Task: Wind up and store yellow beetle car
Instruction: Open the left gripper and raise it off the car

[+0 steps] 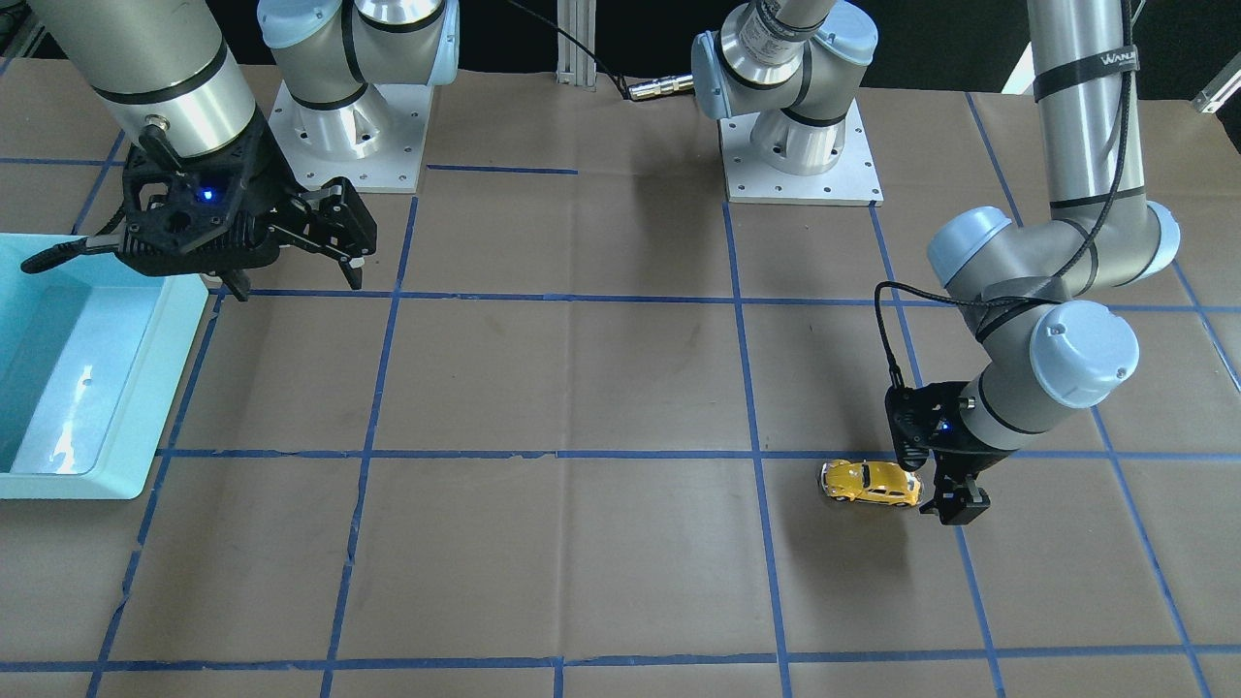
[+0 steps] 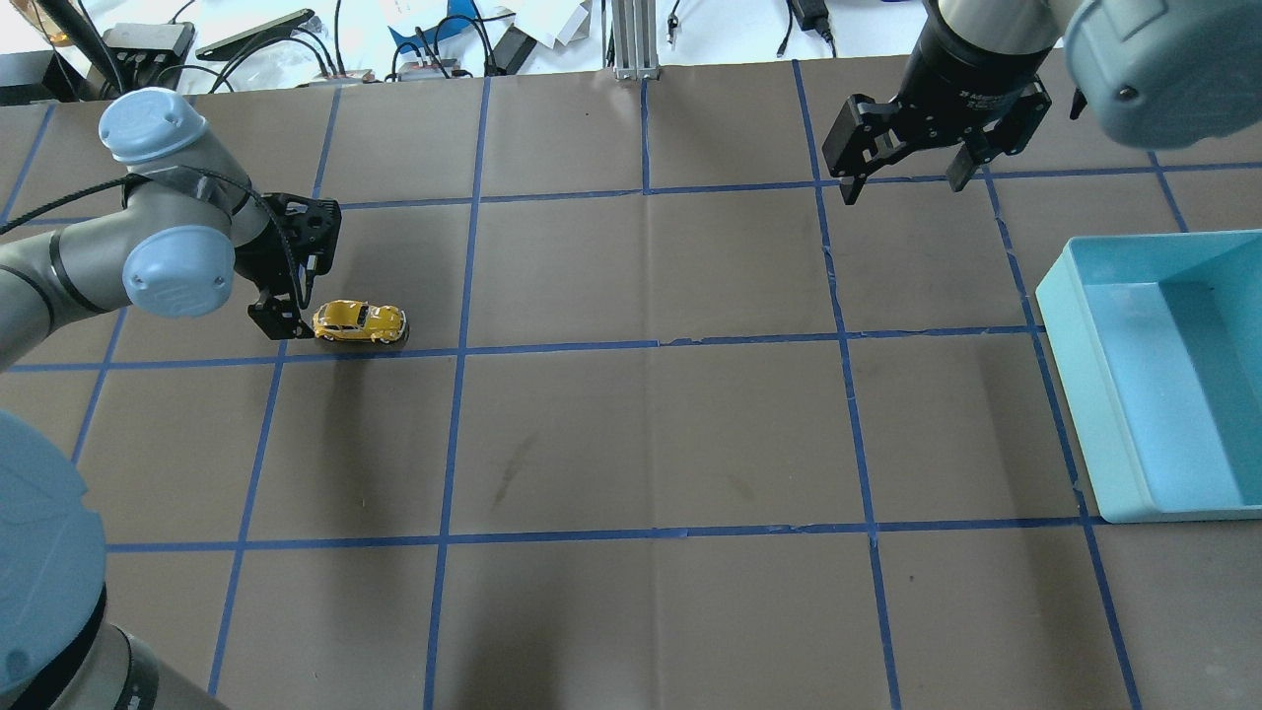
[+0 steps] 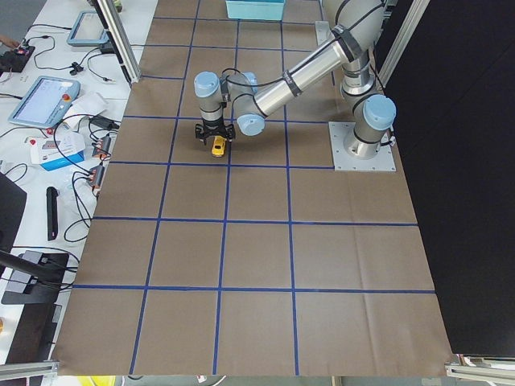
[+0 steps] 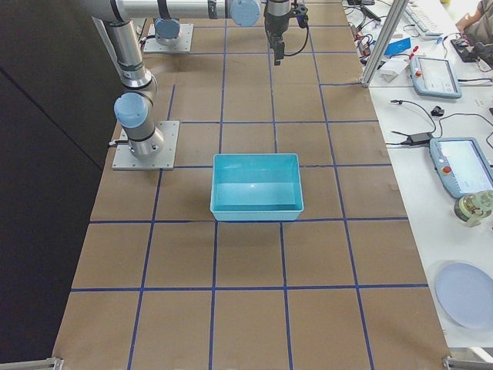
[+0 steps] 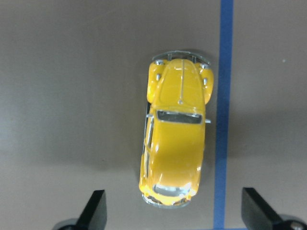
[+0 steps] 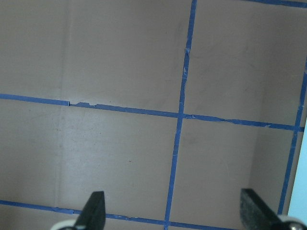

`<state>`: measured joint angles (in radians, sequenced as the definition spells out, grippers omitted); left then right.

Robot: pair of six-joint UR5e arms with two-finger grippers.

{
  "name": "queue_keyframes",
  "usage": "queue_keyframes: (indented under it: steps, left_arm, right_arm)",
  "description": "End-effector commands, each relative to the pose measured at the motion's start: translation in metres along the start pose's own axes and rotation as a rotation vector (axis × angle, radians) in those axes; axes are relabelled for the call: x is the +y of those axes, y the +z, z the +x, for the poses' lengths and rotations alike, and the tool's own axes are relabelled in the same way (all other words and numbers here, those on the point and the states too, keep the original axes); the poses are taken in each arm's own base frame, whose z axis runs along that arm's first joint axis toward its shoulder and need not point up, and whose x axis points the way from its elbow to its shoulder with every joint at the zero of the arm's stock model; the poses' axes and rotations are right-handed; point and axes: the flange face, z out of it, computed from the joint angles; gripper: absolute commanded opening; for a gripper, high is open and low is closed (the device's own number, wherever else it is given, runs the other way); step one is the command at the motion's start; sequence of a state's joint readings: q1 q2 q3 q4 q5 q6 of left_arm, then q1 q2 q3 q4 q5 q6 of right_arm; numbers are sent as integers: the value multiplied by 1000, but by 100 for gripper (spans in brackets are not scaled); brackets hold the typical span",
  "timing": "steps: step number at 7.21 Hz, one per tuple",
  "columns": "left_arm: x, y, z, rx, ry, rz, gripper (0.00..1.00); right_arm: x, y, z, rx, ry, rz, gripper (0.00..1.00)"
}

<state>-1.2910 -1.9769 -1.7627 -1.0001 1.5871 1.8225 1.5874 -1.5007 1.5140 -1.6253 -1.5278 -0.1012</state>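
The yellow beetle car point(image 1: 871, 483) stands on its wheels on the brown table beside a blue tape line, on my left side. It also shows in the overhead view point(image 2: 360, 321) and in the left wrist view point(image 5: 176, 143). My left gripper point(image 1: 945, 490) points down right at one end of the car, low over the table. Its fingers point(image 5: 96, 208) are open and straddle that end without holding it. My right gripper point(image 2: 904, 177) is open and empty, high over the table's far right part. Its wrist view shows fingertips point(image 6: 95, 206), taped paper and the bin's edge.
A light blue open bin point(image 2: 1089, 394) stands at the table's right end; nothing shows inside it. It also shows in the front view point(image 1: 179, 378). Both arm bases point(image 1: 803, 155) are bolted at the table's robot side. Blue tape lines grid the brown paper.
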Motion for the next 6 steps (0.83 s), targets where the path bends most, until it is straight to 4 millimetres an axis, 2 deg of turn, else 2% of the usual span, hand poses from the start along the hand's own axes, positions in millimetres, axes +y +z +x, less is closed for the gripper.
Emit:
queue_keyframes:
  steps: [1,2,4,5,6]
  left_arm:
    - [-13,-79,8,65,-166,23,100]
    - [-43,-128,16,69,-262,14,100]
    - [-98,-205,31,74,-494,-6,100]
    - [-116,-230,39,61,-677,-12,100]
    - [-129,-245,53,34,-853,-10,100]
  right_arm:
    - [0,0,0,0,0,0,100]
    - [0,0,0,0,0,0,100]
    - [0,0,1,0,0,0,100]
    - [0,0,1,0,0,0,100]
    - [0,0,1,0,0,0,100]
